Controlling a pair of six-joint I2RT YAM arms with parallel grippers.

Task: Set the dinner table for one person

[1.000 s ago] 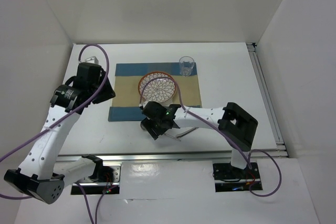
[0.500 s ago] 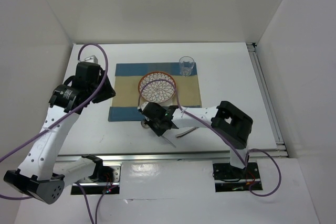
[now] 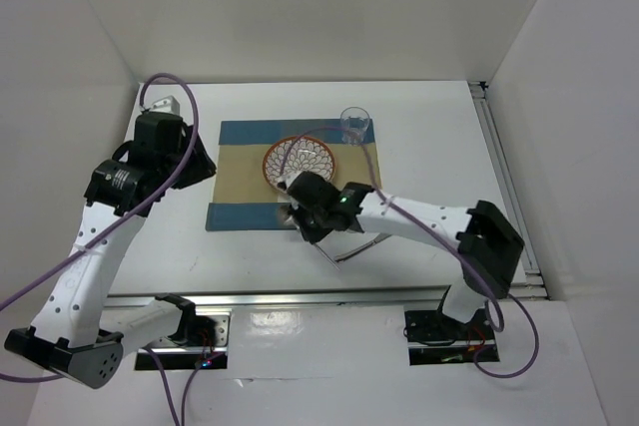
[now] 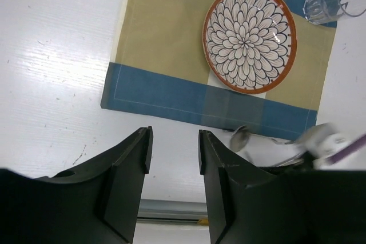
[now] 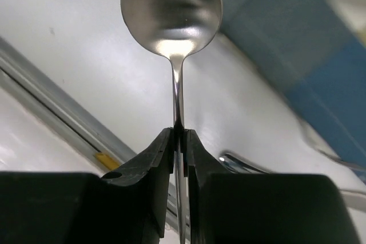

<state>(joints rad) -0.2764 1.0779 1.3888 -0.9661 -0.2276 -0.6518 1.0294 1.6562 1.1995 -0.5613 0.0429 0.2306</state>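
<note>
One large flat matte-white rectangular table [image 3: 429,147] with metal rails along its edges lies beneath both claws and carries everything else. On it, just beyond the right claw [image 5: 179,132] and ahead of the left claw [image 4: 174,141], is a blue-and-tan striped cloth placemat [image 3: 245,172]. A round plate with an orange rim and a dark petal pattern [image 4: 249,38] sits on the tan band of that mat, just past the right claw and well ahead and to the right of the left one. A small clear drinking glass [image 4: 324,3] stands upright at the mat's far right corner, farther from the right claw than the plate is and off to its right. The right claw is clamped on the thin handle of a shiny silver metal spoon [image 5: 171,10], whose bowl points straight out from the fingertips over bare white table, just short of the mat's near blue edge; whether the bowl touches the surface cannot be told. Near that claw, on its near right side, some more silver cutlery [image 3: 344,254] lies flat on the table, its kind too blurred to name. The left claw hangs above the table with its dark fingers [image 4: 128,164] spread apart, nothing between them.
</note>
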